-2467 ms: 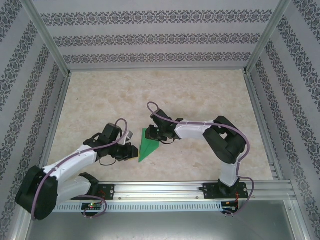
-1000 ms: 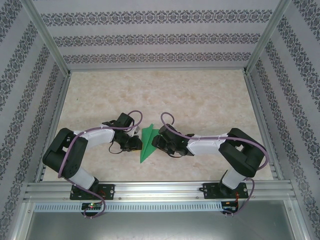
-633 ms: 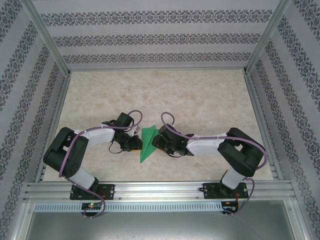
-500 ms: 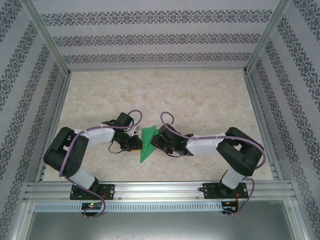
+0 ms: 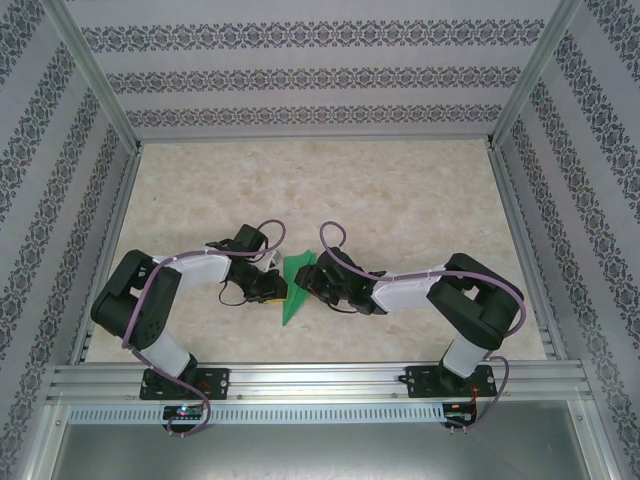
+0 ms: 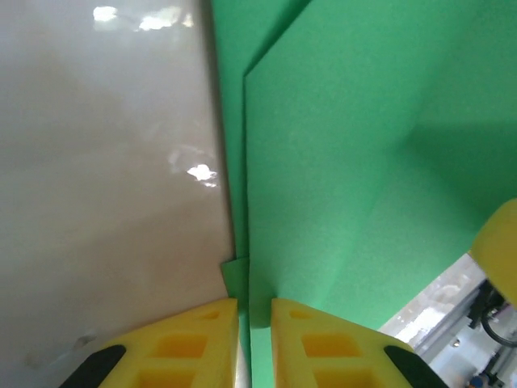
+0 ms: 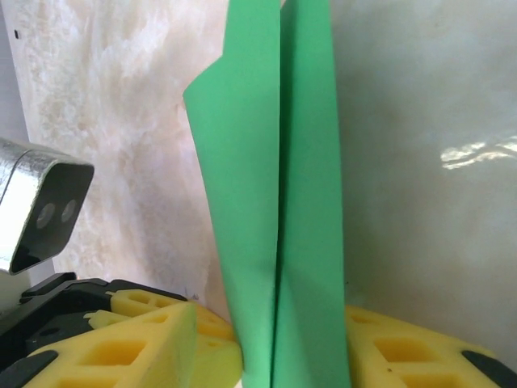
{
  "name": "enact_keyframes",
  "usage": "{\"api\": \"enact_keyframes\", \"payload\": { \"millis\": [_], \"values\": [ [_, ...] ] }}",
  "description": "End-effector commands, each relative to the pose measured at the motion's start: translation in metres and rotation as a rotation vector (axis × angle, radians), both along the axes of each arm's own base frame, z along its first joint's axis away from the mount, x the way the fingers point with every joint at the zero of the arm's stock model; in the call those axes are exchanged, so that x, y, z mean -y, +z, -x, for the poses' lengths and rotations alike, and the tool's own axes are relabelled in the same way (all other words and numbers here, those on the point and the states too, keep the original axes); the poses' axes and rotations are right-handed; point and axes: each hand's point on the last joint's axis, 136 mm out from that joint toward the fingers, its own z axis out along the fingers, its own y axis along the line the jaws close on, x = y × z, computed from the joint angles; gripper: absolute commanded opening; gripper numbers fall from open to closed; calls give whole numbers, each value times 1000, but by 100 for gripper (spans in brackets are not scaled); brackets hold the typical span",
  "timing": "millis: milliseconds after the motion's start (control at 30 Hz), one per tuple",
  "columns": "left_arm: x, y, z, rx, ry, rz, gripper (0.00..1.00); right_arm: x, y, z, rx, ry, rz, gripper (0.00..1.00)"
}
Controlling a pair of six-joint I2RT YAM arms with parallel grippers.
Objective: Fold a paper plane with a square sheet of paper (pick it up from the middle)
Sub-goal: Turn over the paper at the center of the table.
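The bright green paper [image 5: 295, 287] lies folded into a narrow pointed paper plane shape between the two arms, tip toward the near edge. My left gripper [image 5: 274, 285] is at its left side. In the left wrist view that gripper [image 6: 254, 311] is slightly open around a thin layer at the edge of the paper [image 6: 339, 162]. My right gripper [image 5: 313, 285] is at the right side. In the right wrist view the creased paper [image 7: 279, 202] stands upright between the right gripper's [image 7: 271, 323] spread fingers; its right finger [image 7: 404, 347] touches the paper and its left finger stands slightly apart.
Beige marbled tabletop [image 5: 400, 200] stretches behind the arms, walled by patterned panels and metal posts [image 5: 95, 80]. An aluminium rail [image 5: 320, 378] runs along the near edge. The left arm's yellow fingers [image 7: 214, 339] and its wrist camera [image 7: 40, 214] sit close beside the paper.
Since the earliest frame the left arm has folded its elbow up and both grippers have closed in on the paper. Over the last second the right arm crept left and the paper looks narrower.
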Motion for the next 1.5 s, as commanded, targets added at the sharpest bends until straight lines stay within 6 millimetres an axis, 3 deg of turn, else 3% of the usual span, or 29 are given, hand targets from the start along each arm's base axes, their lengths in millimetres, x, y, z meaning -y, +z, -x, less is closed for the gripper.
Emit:
{"api": "enact_keyframes", "payload": {
  "millis": [0, 233, 400, 600, 967, 1133, 1300, 1467],
  "values": [
    [26, 10, 0, 17, -46, 129, 18, -16, 4, 0, 45, 68, -20, 46],
    [24, 10, 1, 20, -32, 124, 16, -28, -2, -5, 50, 91, -32, 41],
    [19, 9, 2, 31, -19, 101, 16, -32, -4, -6, 60, 114, -32, 32],
    [19, 13, 0, 48, -10, 101, 16, -29, -9, -5, 55, 133, -11, 23],
    [8, 32, -7, 148, 50, 70, 17, -19, 2, -8, 76, 173, 70, 8],
    [-11, 56, -17, 277, 136, 13, 19, 8, 22, -12, 115, 183, 245, 8],
    [-34, 82, -25, 410, 220, -53, 23, 62, 58, -10, 161, 190, 535, 9],
    [-46, 88, -27, 443, 260, -100, 25, 126, 90, -8, 167, 137, 841, 11]
  ]
}}
